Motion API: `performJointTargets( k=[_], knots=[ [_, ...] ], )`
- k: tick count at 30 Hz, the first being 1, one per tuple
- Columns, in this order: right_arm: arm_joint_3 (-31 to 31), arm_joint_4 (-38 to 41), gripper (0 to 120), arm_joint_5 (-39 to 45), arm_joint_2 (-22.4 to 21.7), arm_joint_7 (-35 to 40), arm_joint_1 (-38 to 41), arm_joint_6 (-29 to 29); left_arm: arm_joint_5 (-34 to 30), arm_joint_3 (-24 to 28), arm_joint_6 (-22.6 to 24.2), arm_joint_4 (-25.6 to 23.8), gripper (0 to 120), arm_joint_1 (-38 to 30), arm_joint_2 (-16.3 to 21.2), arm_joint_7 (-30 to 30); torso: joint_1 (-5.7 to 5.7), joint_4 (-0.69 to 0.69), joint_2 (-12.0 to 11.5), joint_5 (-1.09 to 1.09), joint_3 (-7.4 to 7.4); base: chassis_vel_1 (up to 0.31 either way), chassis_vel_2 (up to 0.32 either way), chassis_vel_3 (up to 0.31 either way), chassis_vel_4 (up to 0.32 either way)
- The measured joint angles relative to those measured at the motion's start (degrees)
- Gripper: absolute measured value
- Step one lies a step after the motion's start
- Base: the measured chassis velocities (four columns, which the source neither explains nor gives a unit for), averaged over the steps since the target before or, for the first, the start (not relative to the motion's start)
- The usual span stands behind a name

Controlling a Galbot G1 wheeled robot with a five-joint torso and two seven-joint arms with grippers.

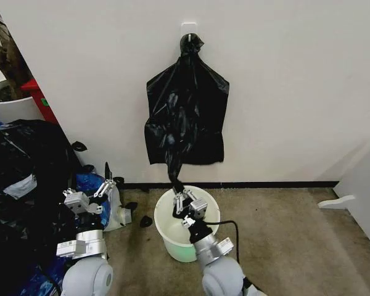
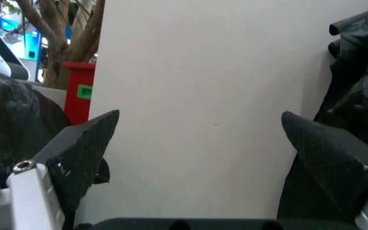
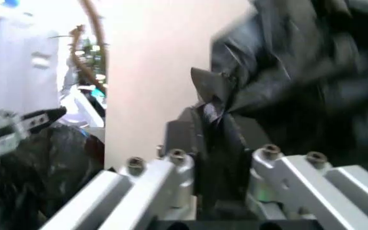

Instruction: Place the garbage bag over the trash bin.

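Above the trash bin (image 1: 186,229), the right gripper (image 1: 179,191) pinches the hanging garbage bag (image 1: 186,117); left gripper (image 1: 89,196), jaws released, hovers beside bulging black sacks (image 1: 21,179).

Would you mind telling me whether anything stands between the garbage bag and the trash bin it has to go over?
Nothing visible does. The right end effector is shut on the lower tip of the garbage bag, which hangs from a wall hook directly above the open trash bin. The left end effector waits open, off to the bin's left.
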Motion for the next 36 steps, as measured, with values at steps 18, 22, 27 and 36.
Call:
performJointTargets(
  k=[18, 22, 27, 36],
  knots=[
    [4.2, 1.2, 82, 13.5, -2.9, -1.5, -7.2, 3.1, 1.4, 0.9, 0.0, 1.3, 100, -0.8, -1.2, 0.0, 0.00, -0.01, 0.0, 0.01, 0.00, 0.000, 0.000, 0.000, 0.000],
    [2.0, 3.8, 91, 17.1, -2.4, 6.2, -7.2, -1.7, 1.4, 0.8, 0.0, 1.3, 100, -0.7, -1.1, 0.0, 0.00, -0.01, 0.0, -0.01, 0.00, 0.000, 0.000, 0.000, 0.000],
    [3.9, 5.8, 100, 7.3, -2.4, 10.1, -3.1, -5.6, 1.4, 0.6, 0.0, 1.4, 100, -0.6, -0.9, 0.0, 0.00, 0.00, 0.0, -0.01, 0.00, 0.000, 0.000, 0.000, 0.000],
    [5.4, 0.7, 100, -12.7, -5.7, 12.0, 6.9, -13.1, 1.8, 0.9, 0.0, 2.5, 100, -1.3, -0.8, 0.0, 0.00, 0.00, 0.0, 0.00, 0.00, 0.000, 0.000, 0.000, 0.000]
  ],
)
